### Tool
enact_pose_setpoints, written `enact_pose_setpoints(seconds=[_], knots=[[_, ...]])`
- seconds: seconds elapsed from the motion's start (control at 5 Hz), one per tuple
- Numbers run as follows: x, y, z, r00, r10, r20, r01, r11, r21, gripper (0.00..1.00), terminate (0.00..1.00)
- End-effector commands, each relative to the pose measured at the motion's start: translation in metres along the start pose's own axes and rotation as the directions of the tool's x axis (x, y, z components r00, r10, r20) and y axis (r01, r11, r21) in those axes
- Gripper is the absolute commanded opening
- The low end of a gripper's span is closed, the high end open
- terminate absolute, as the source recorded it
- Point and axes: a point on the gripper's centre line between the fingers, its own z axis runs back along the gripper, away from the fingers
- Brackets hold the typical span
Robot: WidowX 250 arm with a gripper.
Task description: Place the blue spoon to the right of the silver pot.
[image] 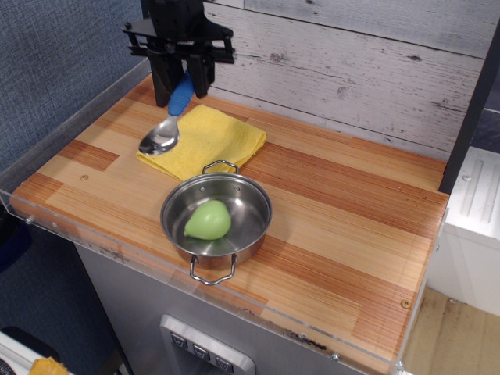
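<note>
Observation.image has the pincer (pixel 180 78) pinching the blue spoon (pixel 166 123) above the yellow cloth (pixel 207 141), so it should probably swing wide past the silver pot (pixel 216 216) before lowering onto the tabletop (pixel 344 226).

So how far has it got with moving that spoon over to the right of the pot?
The pickup looks done: the gripper is shut on the blue handle of the spoon, which hangs bowl-down above the yellow cloth. It is in the air at the back left of the table. The rest remains: carrying it across the pot, which holds a green pear-shaped thing, and setting it on the bare wood to the pot's right.
</note>
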Motion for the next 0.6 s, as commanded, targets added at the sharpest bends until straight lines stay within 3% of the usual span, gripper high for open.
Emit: enact_pose_setpoints(seconds=[0.0,0.2,0.4], knots=[[0.032,-0.023,0.072,0.986,0.001,0.164,0.008,0.999,-0.052,0.00,0.00],[0.044,-0.055,0.099,0.979,-0.010,0.204,0.028,0.996,-0.087,0.00,0.00],[0.034,-0.085,0.107,0.979,-0.023,0.201,0.047,0.992,-0.114,0.00,0.00]])
